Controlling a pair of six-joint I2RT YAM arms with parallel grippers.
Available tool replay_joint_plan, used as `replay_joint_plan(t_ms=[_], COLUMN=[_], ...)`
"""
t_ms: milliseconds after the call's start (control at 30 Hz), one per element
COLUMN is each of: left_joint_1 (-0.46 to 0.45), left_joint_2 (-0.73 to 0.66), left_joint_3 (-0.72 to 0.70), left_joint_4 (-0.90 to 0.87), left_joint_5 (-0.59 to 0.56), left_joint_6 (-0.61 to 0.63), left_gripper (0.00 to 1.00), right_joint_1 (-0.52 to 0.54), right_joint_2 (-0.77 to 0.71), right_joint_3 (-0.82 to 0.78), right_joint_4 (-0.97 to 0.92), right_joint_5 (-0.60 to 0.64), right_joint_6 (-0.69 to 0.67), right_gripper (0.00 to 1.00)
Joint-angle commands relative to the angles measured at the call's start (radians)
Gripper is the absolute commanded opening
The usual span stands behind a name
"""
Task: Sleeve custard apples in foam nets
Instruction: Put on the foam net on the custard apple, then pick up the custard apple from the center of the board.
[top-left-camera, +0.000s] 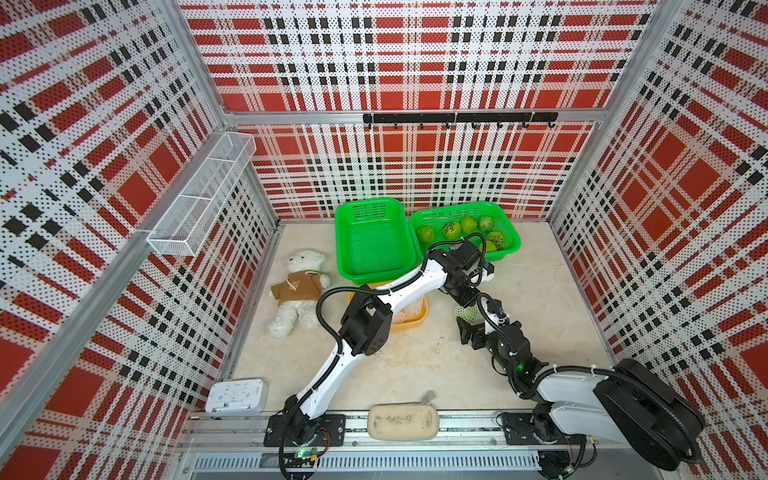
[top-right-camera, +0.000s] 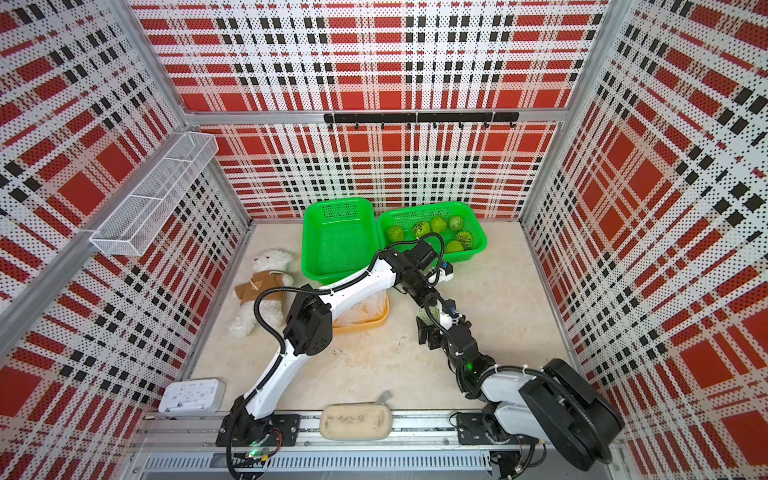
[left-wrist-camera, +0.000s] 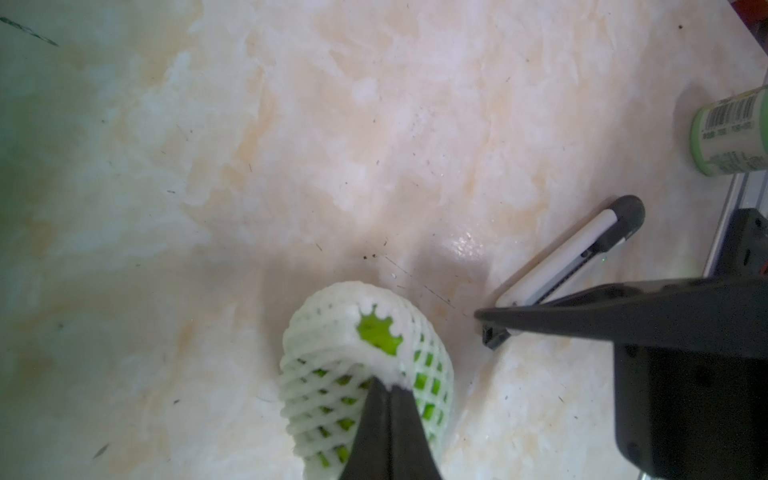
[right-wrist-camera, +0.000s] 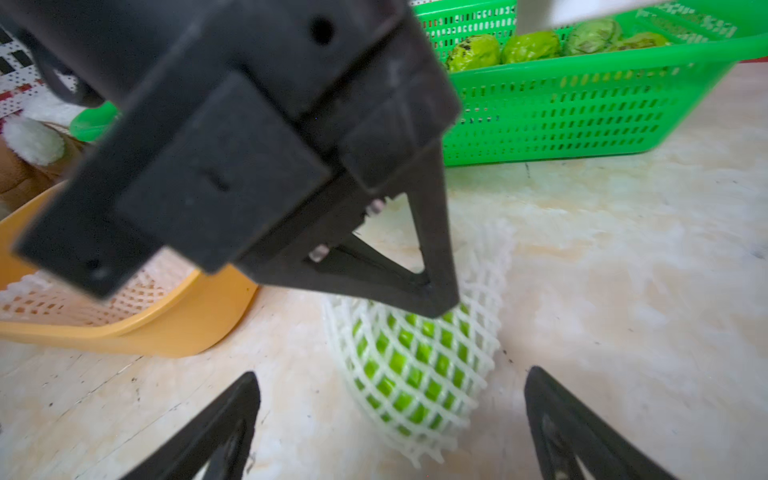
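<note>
A: Both top views first. Where is the fruit that matters?

B: Right of centre on the beige marbled counter (top-left-camera: 415, 374). One bumpy yellow-green custard apple (top-left-camera: 467, 314) sits inside a white diamond-mesh foam net (top-left-camera: 459, 311). The left gripper (top-left-camera: 468, 302) meets it from the upper side of the frame. The right gripper (top-left-camera: 467, 328) sits just below it.

A: And around it?

B: In the upper middle, a green slotted plastic basket (top-left-camera: 513, 239) holds the loose custard apples (top-left-camera: 452, 230). A second green basket (top-left-camera: 345, 253) stands just left of it. Below that one, a yellow plastic tray (top-left-camera: 422, 320) carries spare foam nets (top-left-camera: 405, 313), partly hidden by the left arm. A white plush bear in a brown top (top-left-camera: 297, 291) lies at the left.

A: Left wrist view?

B: The left gripper (left-wrist-camera: 388, 388) has its jaws pressed together, pinching the foam net (left-wrist-camera: 328, 374) near its open end. Green skin of the custard apple (left-wrist-camera: 378, 332) shows through that hole. One of the right gripper's fingers (left-wrist-camera: 540, 322) points in close by, not touching.

A: Right wrist view?

B: The right gripper (right-wrist-camera: 392, 372) is spread wide, one finger on each side of the sleeved fruit, gripping nothing. The left gripper (right-wrist-camera: 440, 305) nips the foam net (right-wrist-camera: 482, 291) from above. The mesh covers most of the custard apple (right-wrist-camera: 399, 399), which lies on the counter. Its loose end flares toward the green slotted basket (right-wrist-camera: 582, 104). The yellow tray (right-wrist-camera: 187, 328) is beside it.
</note>
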Motion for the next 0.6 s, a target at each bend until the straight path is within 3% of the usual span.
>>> replay_joint_plan(t_ms=[0, 167, 333, 467, 567], left_joint_1=[-0.001, 0.001, 0.002, 0.004, 0.003], left_joint_2=[-0.042, -0.052, -0.061, -0.068, -0.069], left_joint_3=[-0.051, -0.08, -0.104, -0.116, -0.116], left_joint_4=[0.014, 0.033, 0.035, 0.042, 0.045], left_joint_5=[0.023, 0.034, 0.035, 0.033, 0.034], left_joint_6=[0.003, 0.0, 0.001, -0.003, -0.006], left_gripper=[0.0, 0.0, 0.0, 0.0, 0.0], right_joint_1=[-0.003, -0.005, -0.005, -0.004, -0.005], right_joint_2=[0.095, 0.285, 0.416, 0.442, 0.397], right_joint_3=[0.027, 0.035, 0.046, 0.049, 0.068], right_joint_4=[0.177, 0.398, 0.536, 0.529, 0.413], right_joint_5=[-0.07, -0.071, -0.051, -0.017, 0.019], right_joint_6=[-0.046, -0.075, -0.074, -0.06, -0.059], right_gripper=[0.99, 0.94, 0.83, 0.77, 0.77])
